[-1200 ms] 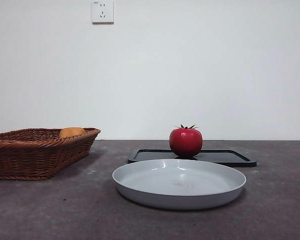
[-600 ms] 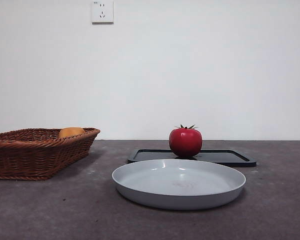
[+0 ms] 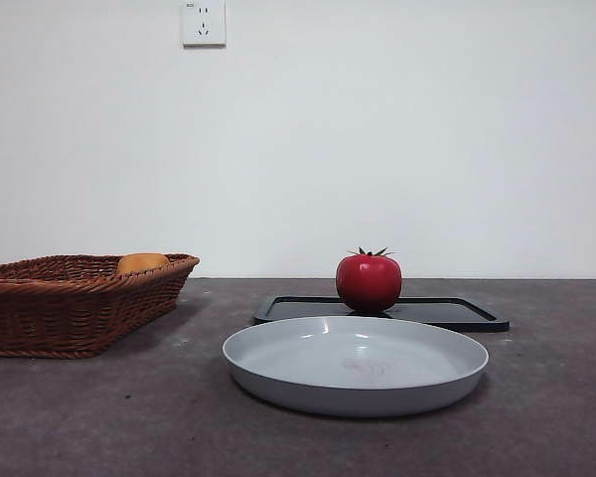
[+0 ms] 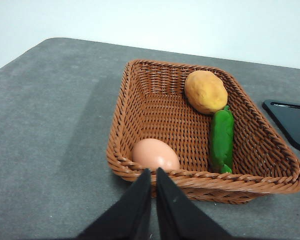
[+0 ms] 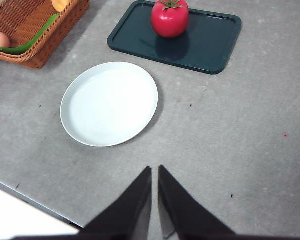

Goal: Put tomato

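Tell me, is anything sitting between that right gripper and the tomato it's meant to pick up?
Nothing visible blocks it. The tomato stands alone on the dark tray, and from the right gripper only bare table lies between. The white plate sits off to one side, and the basket lies farther off.

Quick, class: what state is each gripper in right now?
Left gripper: closed, holding nothing, in front of the wicker basket.
Right gripper: closed, holding nothing, away from the tomato.

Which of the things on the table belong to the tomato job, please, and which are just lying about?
Job: tomato on the dark tray.
Lying about: white plate; wicker basket holding egg, orange fruit, green vegetable.
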Available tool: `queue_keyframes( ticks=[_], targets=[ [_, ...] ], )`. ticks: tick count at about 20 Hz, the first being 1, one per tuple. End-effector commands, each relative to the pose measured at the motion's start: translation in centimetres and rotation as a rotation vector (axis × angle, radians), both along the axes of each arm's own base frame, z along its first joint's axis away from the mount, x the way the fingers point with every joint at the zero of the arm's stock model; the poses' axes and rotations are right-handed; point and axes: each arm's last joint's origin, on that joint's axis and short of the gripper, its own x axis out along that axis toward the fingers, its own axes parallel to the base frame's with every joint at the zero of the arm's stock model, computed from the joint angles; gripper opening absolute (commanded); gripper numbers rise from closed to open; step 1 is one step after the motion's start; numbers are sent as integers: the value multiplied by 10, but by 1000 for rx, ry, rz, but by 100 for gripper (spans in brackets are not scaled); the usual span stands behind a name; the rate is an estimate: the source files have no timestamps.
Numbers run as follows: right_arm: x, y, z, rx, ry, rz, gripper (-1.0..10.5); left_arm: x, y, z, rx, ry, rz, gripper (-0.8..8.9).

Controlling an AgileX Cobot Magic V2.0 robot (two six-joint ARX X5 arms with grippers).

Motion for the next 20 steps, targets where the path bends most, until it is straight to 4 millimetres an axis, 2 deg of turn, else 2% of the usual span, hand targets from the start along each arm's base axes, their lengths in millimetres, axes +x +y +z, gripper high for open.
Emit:
queue_keyframes(
  ticks=[1,6,8,10,12,14,17,20],
  targets=[
    [1,1,2,11,-7,-1,13,1,0,-8,11,25,-5,16],
    [0,0,2,6,-10,-3,13,1,0,-8,11,25,-5,16],
    [1,-3,2,-99,-144,11,13,1,0,-8,11,25,-5,16],
    [12,-4,-5,-101,-382,-48,13,1,0,-8,11,25,-5,16],
    [20,-9,-28,-75,-552,-170,13,1,0,-8,11,25,-5,16],
    [28,-14,-59,-76,-635,-274,13,1,0,-8,11,25,-5,16],
    [40,-22,-107,-113,-647,-386,13,1,0,-8,11,25,-5,16],
    [47,-26,-134,-122,-631,-431,13,1,0,-8,11,25,-5,16]
  ],
)
